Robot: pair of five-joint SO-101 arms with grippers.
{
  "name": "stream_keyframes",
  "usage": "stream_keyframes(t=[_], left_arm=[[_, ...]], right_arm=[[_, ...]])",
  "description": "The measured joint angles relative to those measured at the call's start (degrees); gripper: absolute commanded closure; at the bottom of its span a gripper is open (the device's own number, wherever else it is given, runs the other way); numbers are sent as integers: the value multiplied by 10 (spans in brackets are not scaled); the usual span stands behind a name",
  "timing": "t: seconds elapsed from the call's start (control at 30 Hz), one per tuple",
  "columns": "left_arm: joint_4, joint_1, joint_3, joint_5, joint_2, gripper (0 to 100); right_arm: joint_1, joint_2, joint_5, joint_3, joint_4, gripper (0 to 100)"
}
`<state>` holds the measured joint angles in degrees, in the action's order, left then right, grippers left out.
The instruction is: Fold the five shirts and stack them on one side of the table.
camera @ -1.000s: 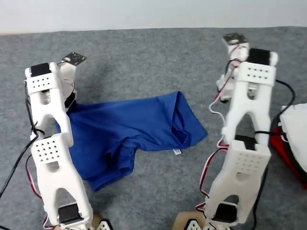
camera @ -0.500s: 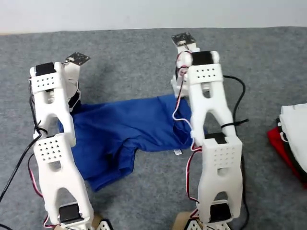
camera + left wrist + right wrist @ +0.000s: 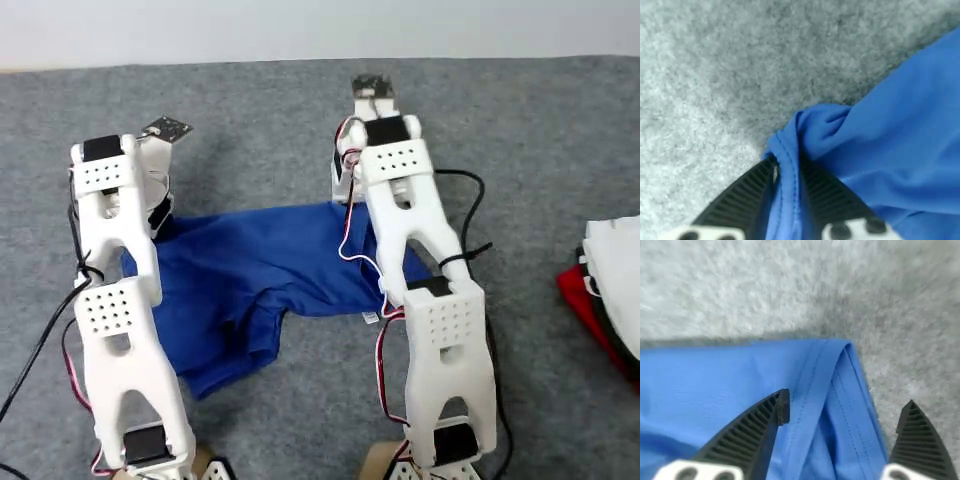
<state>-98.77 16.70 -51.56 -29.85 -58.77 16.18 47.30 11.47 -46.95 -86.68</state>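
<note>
1. Lying in the middle of the grey table (image 3: 250, 110), between the two arms, is the blue shirt (image 3: 260, 265). It is not flat yet. One part is bunched up near the front, and a small white tag (image 3: 369, 317) shows at its lower edge.
2. The left gripper (image 3: 787, 162) is pinched tight on one far corner of the shirt. The cloth is squeezed between its two black jaws.
3. The right gripper (image 3: 846, 402) hangs over the other far corner. Its jaws are spread wide, one on each side of the hem, and they hold nothing.
4. I think the job right now is to grab that second corner. To do it well, the right gripper should go straight down, then close on the cloth alone and not on the table fuzz.
5. It should take a good bite past the stitched edge, so the corner cannot slip out.
6. The left gripper should not let go. With both corners held, the shirt can be pulled flat and folded.
7. Off at the right side of the table sits a pile of cloth (image 3: 612, 265), white on top and red below. That looks like the place for this shirt once it is folded.
</note>
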Motion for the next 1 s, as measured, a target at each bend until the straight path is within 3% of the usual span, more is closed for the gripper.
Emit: stream_keyframes(t=[0.27,0.5,1.0], left_arm=[[0,-1,0,0,0,976],[0,-1,-1,0,-2,976],[0,-1,-1,0,-2,976]], right_arm=[[3,40,0,0,23,660],[3,45,0,0,60,824],[-14,45,0,0,108,989]])
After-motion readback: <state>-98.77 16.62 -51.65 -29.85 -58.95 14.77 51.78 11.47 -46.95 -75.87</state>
